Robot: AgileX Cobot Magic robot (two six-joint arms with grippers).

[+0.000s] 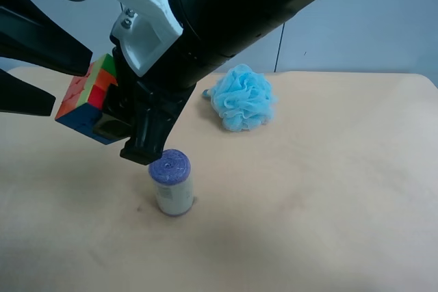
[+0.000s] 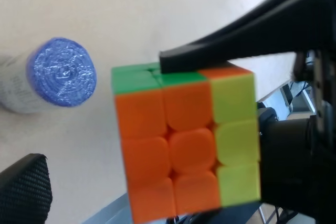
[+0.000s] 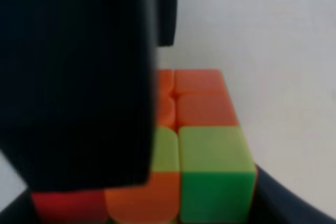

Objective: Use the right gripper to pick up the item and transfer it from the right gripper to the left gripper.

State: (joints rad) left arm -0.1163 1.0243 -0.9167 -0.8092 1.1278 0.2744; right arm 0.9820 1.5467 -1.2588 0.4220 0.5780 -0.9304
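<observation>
Above and beside the purple-topped white cylinder (image 1: 171, 186), the all-black wedge-fingered left gripper (image 1: 72, 85) stands spread around the multicoloured puzzle cube (image 2: 181, 140), clamped aloft by the white-bracketed right gripper (image 1: 122, 124). It seems rigid, light, slick; pinch free flat faces.

The cube (image 2: 181, 148), orange face showing, is near the purple-topped cylinder (image 2: 59, 73).

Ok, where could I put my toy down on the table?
The biggest bare patch of table is at the high view's right, in front of the blue pouf and right of the purple-topped cylinder. Crowded: the view's left, where the right gripper holds the cube in the air by the cylinder.
</observation>
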